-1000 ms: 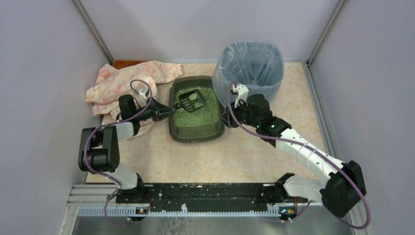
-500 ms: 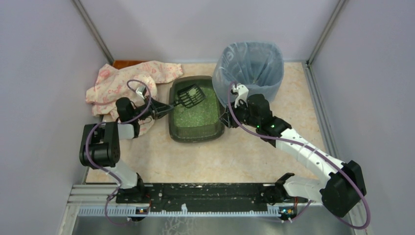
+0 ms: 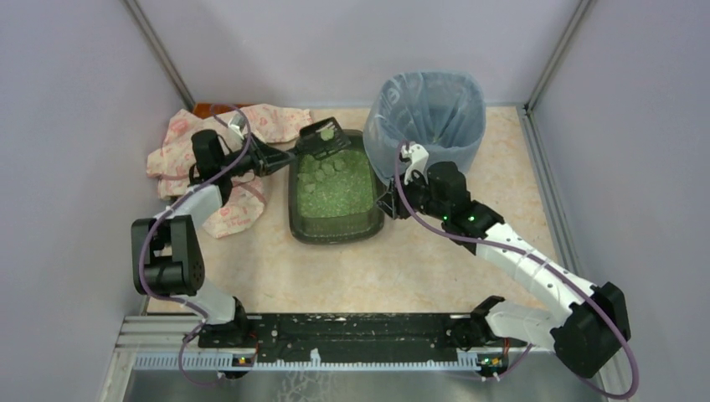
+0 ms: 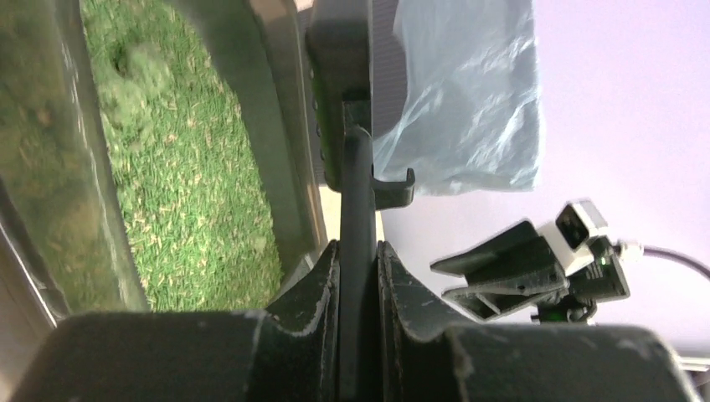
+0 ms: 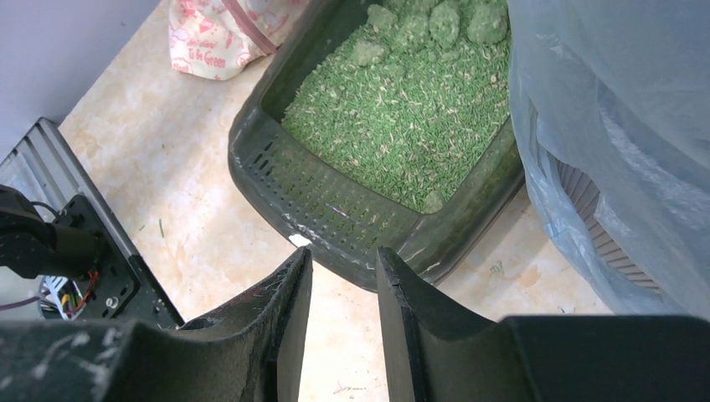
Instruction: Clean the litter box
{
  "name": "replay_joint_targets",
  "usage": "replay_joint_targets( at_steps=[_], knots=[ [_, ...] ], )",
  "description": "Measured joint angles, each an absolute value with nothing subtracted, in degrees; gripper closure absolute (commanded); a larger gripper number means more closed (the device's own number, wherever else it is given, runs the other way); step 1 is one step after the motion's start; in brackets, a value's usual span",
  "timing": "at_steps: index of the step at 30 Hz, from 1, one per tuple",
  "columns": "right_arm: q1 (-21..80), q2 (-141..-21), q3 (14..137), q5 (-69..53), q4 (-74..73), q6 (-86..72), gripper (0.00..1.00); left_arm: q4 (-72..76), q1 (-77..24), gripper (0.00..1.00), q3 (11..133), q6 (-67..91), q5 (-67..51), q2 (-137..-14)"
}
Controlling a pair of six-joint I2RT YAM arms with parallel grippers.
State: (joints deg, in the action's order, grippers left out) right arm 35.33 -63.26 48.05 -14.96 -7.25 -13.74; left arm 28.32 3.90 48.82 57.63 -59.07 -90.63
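The litter box [image 3: 295,209] is a dark grey-green tray of green litter [image 5: 402,109] in mid-floor, with several clumps [image 3: 325,167] at its far end. My left gripper [image 3: 272,157] is shut on the handle of the black scoop [image 3: 322,141]. The scoop hangs over the box's far left corner with a green clump on it. In the left wrist view the scoop handle [image 4: 357,167] runs straight out from between the left gripper's [image 4: 358,251] jaws. My right gripper [image 3: 389,201] stands open and empty just off the box's near right corner [image 5: 335,222].
A tall round bin with a blue-grey bag [image 3: 429,113] stands right of the box's far end, close to the right arm. A pink patterned cloth [image 3: 188,146] lies at the back left under the left arm. Grey walls enclose the floor.
The left gripper has lifted the scoop out of the litter and swung it toward the far left corner of the box. The right arm has hardly moved.
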Motion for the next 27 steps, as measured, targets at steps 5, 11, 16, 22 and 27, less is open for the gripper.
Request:
replay_joint_targets(
  at_steps=[5, 11, 16, 22, 27],
  knots=[
    [35.33, -59.96, 48.05, -14.96, -7.64, -13.74, 0.65, 17.19, 3.9, 1.0, 60.2, 54.04, -57.01, -90.7],
    [35.33, -57.04, 48.05, -14.61, -8.8, -13.74, 0.65, 14.11, 3.88, 1.0, 67.7, 55.61, -56.53, -93.71],
    [35.33, -56.14, 48.05, -14.2, -9.8, -13.72, 0.65, 15.46, 2.96, 1.0, 72.23, 61.58, -56.55, -98.3],
    [35.33, -54.0, 48.05, -13.52, -11.84, -13.72, 0.65, 16.25, 0.62, 1.0, 79.48, 67.11, -55.88, -101.45],
    [35.33, -50.48, 48.07, -12.49, -14.28, -13.65, 0.65, 15.9, -1.39, 1.0, 88.12, 68.69, -54.24, -102.91]
  ],
)
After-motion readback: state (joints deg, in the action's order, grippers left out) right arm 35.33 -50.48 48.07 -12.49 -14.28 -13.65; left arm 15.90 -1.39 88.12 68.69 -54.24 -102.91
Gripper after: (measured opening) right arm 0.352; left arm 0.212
